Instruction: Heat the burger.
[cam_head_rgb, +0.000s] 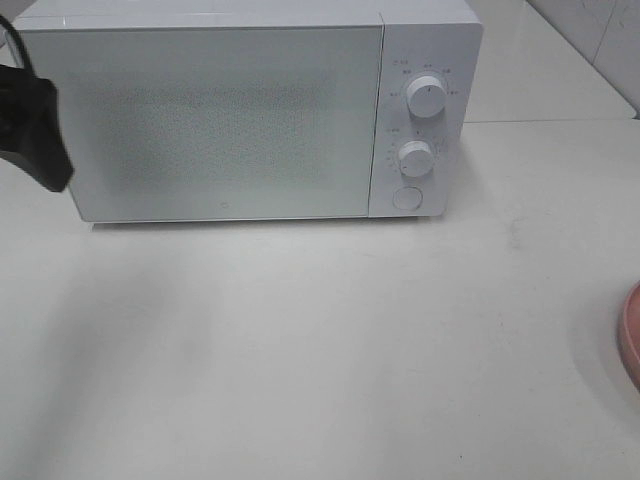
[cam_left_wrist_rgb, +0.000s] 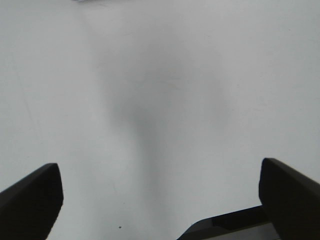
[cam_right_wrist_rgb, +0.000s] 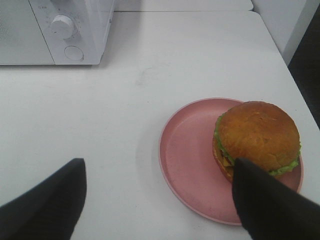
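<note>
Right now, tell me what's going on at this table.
A two-armed robot is set up to heat a burger, but nothing is held yet. The burger sits on a pink plate on the white table, with the right gripper open just above it. The white microwave stands with its door shut. The left gripper is open too, over bare tabletop near the microwave's left side.

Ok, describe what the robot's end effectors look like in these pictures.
Both are matte black. The left end effector shows two broad, blunt-tipped fingers with bare tabletop between them. The right end effector has similar wide, wedge-shaped black fingers. A black cable curves above the left one, and no markings are visible.
</note>
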